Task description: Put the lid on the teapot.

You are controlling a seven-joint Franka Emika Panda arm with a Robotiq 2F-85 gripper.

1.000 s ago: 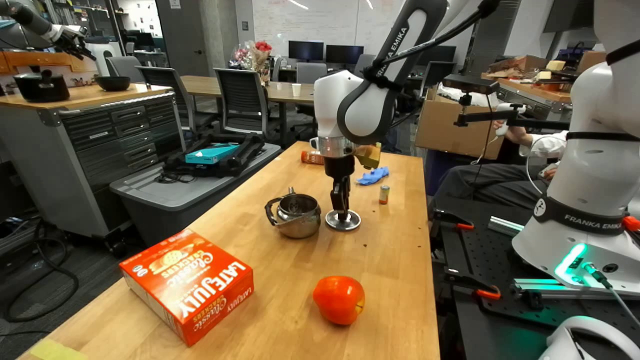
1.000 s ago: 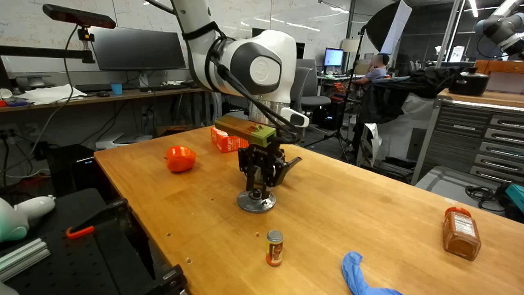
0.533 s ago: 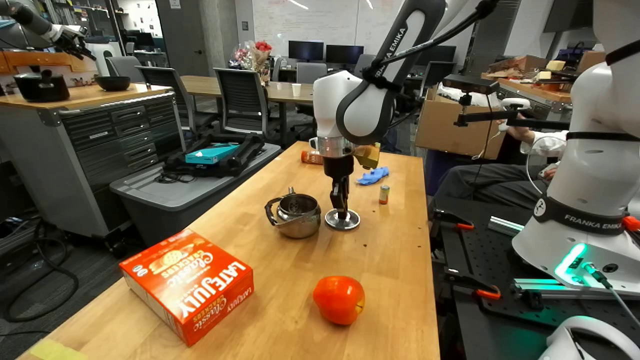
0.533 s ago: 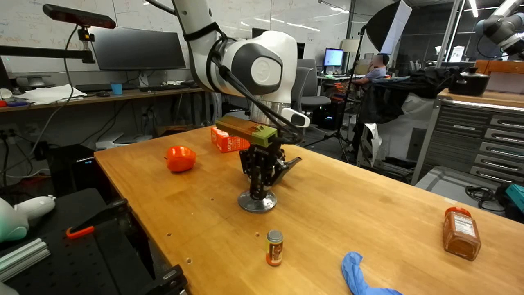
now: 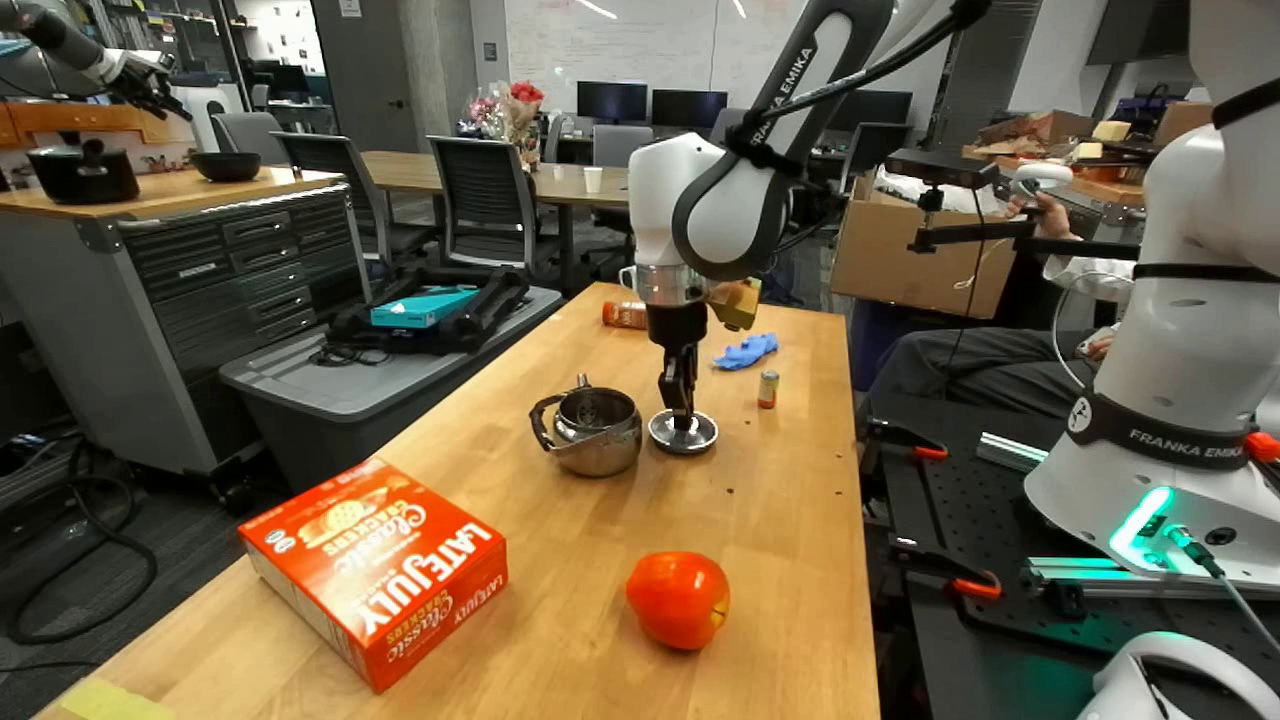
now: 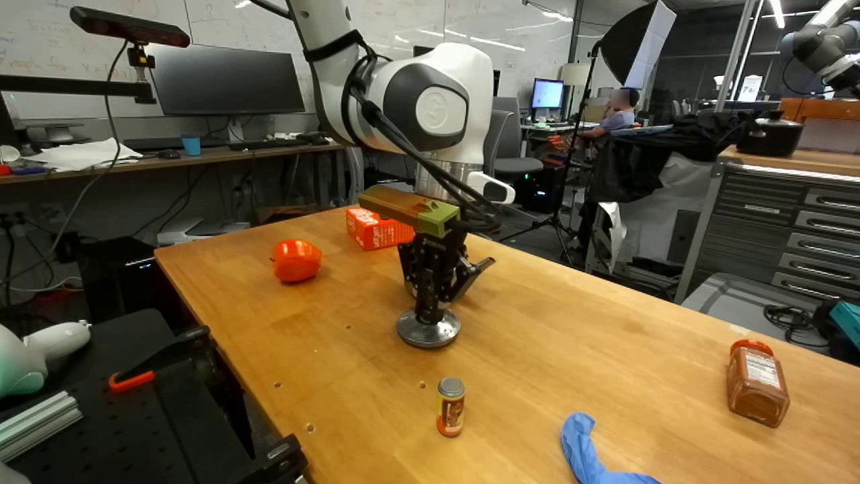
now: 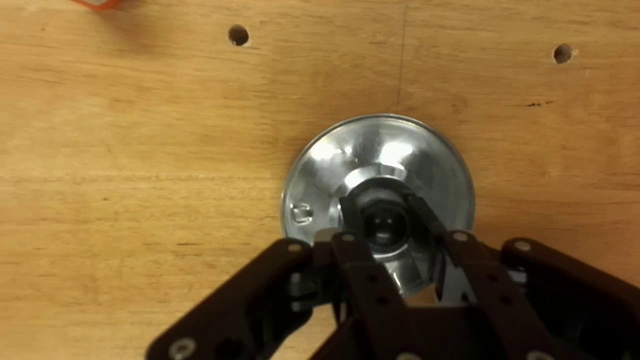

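Black jaws are clenched on the dark knob (image 7: 384, 227) of a flat, round, silvery metal lid (image 6: 428, 335), held just beside a squat silver metal teapot (image 5: 600, 455); farther along the wooden worktop (image 5: 780, 520), a red cardboard cracker box (image 5: 375, 560) is seen.

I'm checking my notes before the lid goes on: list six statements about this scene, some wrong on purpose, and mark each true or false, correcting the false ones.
1. The gripper is closed on the knob of the lid. True.
2. The teapot is uncovered. True.
3. The teapot lies tipped on its side. False: it stands upright.
4. The small canister stands upright on the table. True.
5. The lid leans against the small canister. False: the two are apart, and the lid is beside the teapot.
6. The gripper is directly over the teapot. False: it is over the lid.
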